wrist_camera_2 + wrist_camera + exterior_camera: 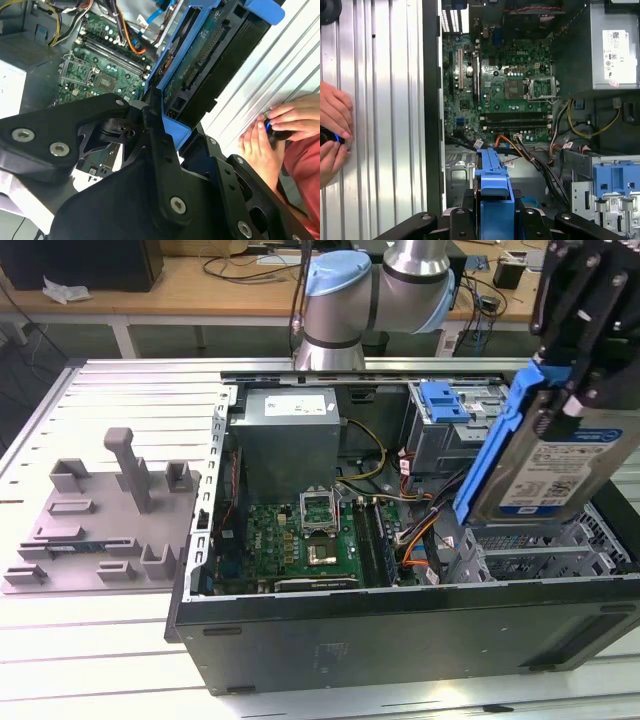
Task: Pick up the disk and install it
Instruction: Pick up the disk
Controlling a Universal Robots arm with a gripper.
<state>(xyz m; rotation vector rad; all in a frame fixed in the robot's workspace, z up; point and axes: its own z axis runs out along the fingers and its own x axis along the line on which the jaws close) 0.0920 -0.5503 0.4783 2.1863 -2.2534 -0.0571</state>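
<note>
The disk (pixel 552 468) is a silver drive with a white-and-blue label in a blue carrier bracket. It hangs tilted, nearly on edge, above the drive cage (pixel 545 558) at the exterior view's right end of the open computer case (pixel 400 632). My gripper (pixel 572 380) comes down from above and is shut on the disk's upper end. In the second wrist view my black fingers (pixel 159 145) clamp the blue carrier (pixel 172 132), and the drive's underside (pixel 200 60) faces the camera. The first wrist view has the carrier's blue edge (pixel 493 182) above the case interior.
Inside the case lie the motherboard (pixel 305 540), a grey power supply (pixel 290 430), loose cables (pixel 415 530) and another blue carrier in a bay (pixel 445 400). A grey fixture plate (pixel 100 525) sits at the exterior view's left. A person's hands (pixel 332 130) hold a small dark device beside the case.
</note>
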